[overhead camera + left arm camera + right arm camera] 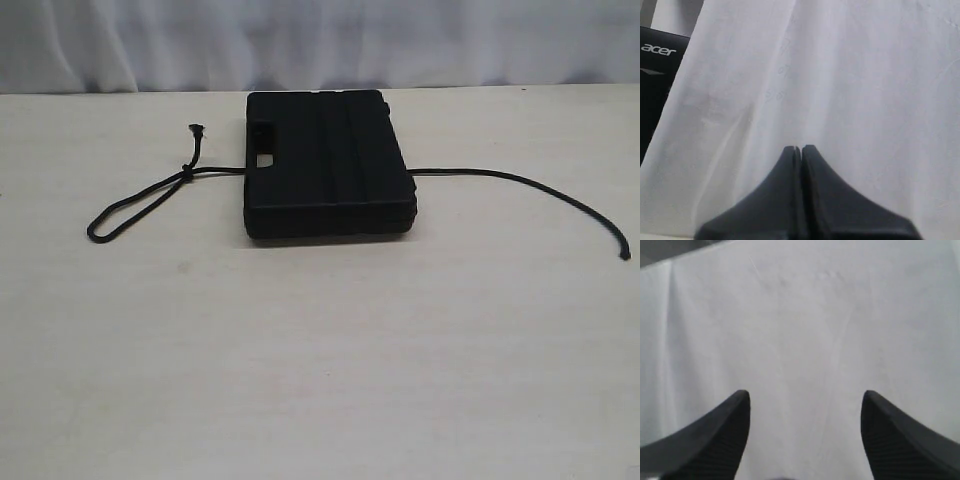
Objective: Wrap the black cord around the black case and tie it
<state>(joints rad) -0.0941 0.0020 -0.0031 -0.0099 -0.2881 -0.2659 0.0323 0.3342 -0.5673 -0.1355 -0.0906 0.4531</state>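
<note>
Exterior view, case: the black case [330, 165] lies flat in the upper middle of the frame, on the pale, smooth table [320, 370].
Exterior view, cord: the black cord [520, 182] runs left to right and seems to pass under the case. Its loop [125, 212] with the knot [186, 173] lies at middle left, and the free end lies at the right edge.
Exterior view, arms: no arm is visible, so I cannot tell which is nearer. By side, I judge the loop suits the left arm and the free end the right arm.
Left wrist view, claw: the left claw [801, 148] is fully closed and holds nothing. It faces a white cloth [840, 75], with a dark monitor [657, 55] at upper left. Case and cord are not seen.
Right wrist view, claw: the right claw [805, 395] stands wide open and empty, also facing white cloth. Case and cord are not seen here either.
</note>
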